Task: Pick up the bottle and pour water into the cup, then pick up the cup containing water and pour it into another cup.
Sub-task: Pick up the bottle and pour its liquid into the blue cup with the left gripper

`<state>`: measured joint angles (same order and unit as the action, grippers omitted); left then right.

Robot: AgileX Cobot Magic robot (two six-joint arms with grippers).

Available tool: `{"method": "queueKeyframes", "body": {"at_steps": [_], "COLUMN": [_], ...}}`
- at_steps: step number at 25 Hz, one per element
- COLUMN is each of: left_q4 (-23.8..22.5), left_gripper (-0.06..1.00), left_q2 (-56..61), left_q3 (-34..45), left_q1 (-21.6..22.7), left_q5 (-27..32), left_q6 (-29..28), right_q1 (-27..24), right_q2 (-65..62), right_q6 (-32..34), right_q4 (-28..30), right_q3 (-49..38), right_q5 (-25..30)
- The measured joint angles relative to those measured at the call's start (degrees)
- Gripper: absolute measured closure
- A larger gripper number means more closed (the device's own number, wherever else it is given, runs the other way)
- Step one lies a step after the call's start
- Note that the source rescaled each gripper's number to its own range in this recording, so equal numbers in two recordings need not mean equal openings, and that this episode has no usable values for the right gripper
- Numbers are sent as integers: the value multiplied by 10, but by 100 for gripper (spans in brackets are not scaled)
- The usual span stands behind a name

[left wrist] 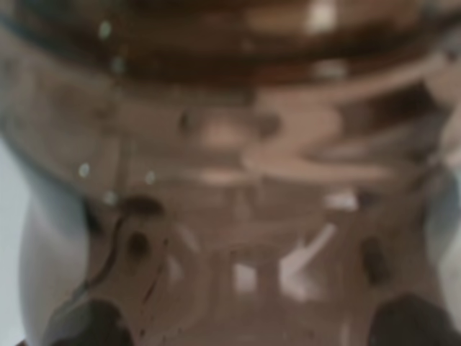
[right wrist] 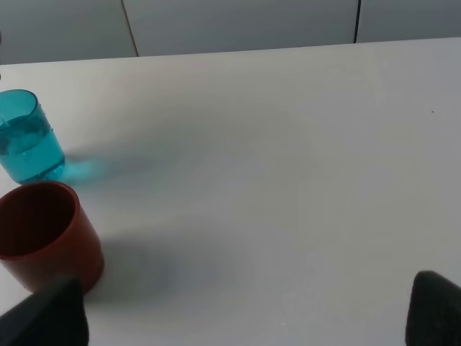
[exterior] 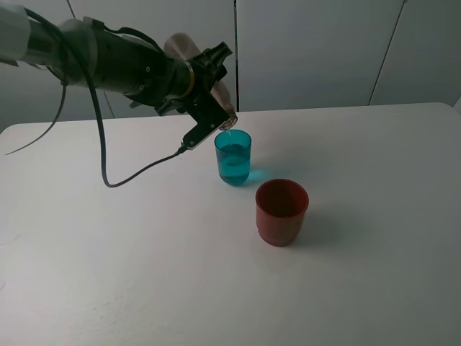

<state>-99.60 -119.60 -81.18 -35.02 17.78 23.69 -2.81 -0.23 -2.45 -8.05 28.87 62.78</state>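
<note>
Bottle [exterior: 223,94] tilted over cup [exterior: 233,157]; claw [exterior: 212,83] clamped.

No legible text on any surface.

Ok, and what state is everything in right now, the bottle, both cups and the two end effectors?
bottle: uncapped, tipped over, mouth at the teal cup's rim
teal cup: upright, partly filled with water
red cup: upright, looks empty
left end effector: shut on the bottle
right end effector: open, holding nothing
</note>
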Motion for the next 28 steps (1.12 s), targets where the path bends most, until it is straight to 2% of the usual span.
{"method": "queueKeyframes", "body": {"at_steps": [28], "left_q4": [0], "left_gripper": [92], "left_q2": [0], "left_q3": [0], "left_q1": [-26], "left_q5": [43], "left_q6": [6], "right_q1": [0], "right_q2": [0], "right_q6": [0], "right_q4": [0], "right_q3": [0], "right_q5": [0]}}
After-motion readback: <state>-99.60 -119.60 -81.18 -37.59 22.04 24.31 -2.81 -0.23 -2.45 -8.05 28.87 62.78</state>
